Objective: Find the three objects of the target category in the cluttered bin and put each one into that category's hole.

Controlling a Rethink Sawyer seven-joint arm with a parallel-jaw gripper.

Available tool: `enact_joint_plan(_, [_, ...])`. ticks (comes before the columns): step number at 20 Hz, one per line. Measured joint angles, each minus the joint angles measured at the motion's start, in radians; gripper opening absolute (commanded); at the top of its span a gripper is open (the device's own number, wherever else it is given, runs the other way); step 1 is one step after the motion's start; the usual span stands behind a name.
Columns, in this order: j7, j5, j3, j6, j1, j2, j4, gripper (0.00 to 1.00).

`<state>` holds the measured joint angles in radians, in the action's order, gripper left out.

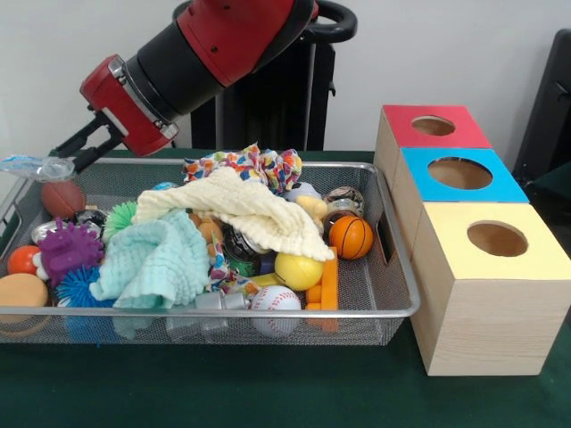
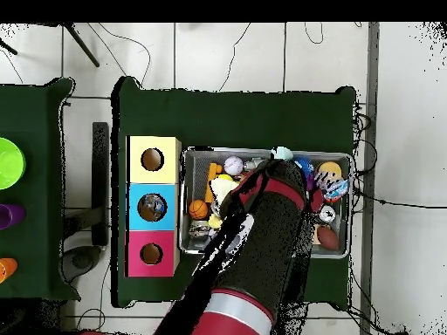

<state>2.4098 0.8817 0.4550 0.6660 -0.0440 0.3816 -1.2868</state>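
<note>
A wire mesh bin (image 1: 397,276) holds a heap of toys and cloths. Among them are a small basketball (image 1: 351,237), a yellow ball (image 1: 298,271), a baseball (image 1: 275,309) and a brown football (image 1: 62,198). My gripper (image 1: 61,160) hangs over the bin's left end, shut on a clear plastic object (image 1: 31,167) held well above the rim. Three wooden boxes stand right of the bin, with red (image 1: 401,120), blue (image 1: 428,189) and yellow (image 1: 526,260) tops and one round hole each. In the overhead view the arm covers the middle of the bin (image 2: 186,201).
A cream cloth (image 1: 241,209), a mint cloth (image 1: 156,263) and a patterned cloth (image 1: 245,165) lie over the pile. A purple spiky toy (image 1: 67,250), an orange ball (image 1: 22,260) and a peach foam ball (image 1: 22,292) sit at the bin's left end.
</note>
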Motion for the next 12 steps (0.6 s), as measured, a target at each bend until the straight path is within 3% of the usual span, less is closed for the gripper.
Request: enact_joint_plan(12, [0.000, -0.050, -0.013, 0.018, -0.002, 0.041, -0.049, 0.00])
